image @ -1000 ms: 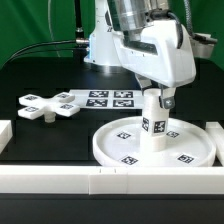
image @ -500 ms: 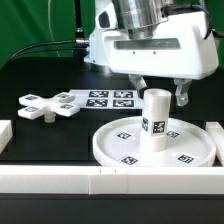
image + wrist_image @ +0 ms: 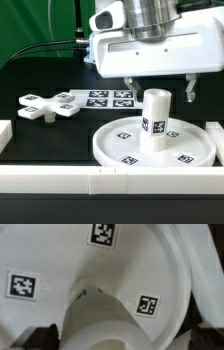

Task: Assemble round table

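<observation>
The large round disc (image 3: 112, 141) lies on the table at the exterior view's right. The short thick post (image 3: 153, 122) stands upright in its middle. My gripper (image 3: 159, 88) hangs just above the post's top, open wide, with one finger on each side and touching nothing. The four-armed cross piece (image 3: 45, 106) lies flat at the exterior view's left. In the wrist view I look down on the post (image 3: 110, 317) and the tagged disc (image 3: 55, 258), and my dark fingertips (image 3: 38, 338) stand apart from the post.
The marker board (image 3: 105, 98) lies behind the disc. Long white border blocks (image 3: 60, 180) run along the front edge, with short ones at the far left (image 3: 4, 132) and right (image 3: 216, 135). A green backdrop stands behind.
My gripper has let go of the post, turned about its vertical axis and spread its fingers wider. The post stays upright on the disc.
</observation>
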`<state>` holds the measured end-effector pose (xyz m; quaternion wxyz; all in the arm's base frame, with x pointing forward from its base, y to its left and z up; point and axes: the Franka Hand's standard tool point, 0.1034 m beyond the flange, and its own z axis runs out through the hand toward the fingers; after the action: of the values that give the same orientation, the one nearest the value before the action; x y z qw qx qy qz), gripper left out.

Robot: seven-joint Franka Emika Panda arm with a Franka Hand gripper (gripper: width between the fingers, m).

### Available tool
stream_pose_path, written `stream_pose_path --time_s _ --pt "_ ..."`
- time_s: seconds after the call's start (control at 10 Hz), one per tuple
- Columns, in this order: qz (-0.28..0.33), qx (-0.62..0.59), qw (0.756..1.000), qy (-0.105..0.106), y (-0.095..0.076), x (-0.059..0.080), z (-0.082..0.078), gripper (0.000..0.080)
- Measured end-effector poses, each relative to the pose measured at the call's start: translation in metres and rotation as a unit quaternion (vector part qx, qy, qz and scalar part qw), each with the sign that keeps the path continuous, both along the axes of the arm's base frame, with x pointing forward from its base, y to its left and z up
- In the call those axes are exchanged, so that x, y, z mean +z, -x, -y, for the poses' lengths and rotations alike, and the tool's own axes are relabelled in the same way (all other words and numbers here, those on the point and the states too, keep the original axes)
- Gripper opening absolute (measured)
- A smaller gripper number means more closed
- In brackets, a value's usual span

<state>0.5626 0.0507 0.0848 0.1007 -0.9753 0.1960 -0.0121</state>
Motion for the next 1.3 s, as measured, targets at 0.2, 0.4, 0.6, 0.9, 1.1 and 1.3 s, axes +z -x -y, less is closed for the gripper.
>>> stream_pose_path --time_s 0.2,0.4,0.6,0.9,1.1,1.3 --pt "0.012 0.063 0.998 0.004 0.000 0.000 0.001 0.0649" --pt "0.022 0.119 0.993 0.008 0.001 -0.001 0.001 0.0649" --pt "0.055 0.240 0.969 0.035 -0.006 0.002 0.001 0.0649" --pt "0.079 0.363 0.927 0.062 -0.012 0.006 -0.004 0.0649" --pt "0.089 0.432 0.895 0.067 -0.011 0.006 -0.003 0.0649" --pt "0.095 0.473 0.873 0.069 -0.011 0.005 -0.002 0.0649"
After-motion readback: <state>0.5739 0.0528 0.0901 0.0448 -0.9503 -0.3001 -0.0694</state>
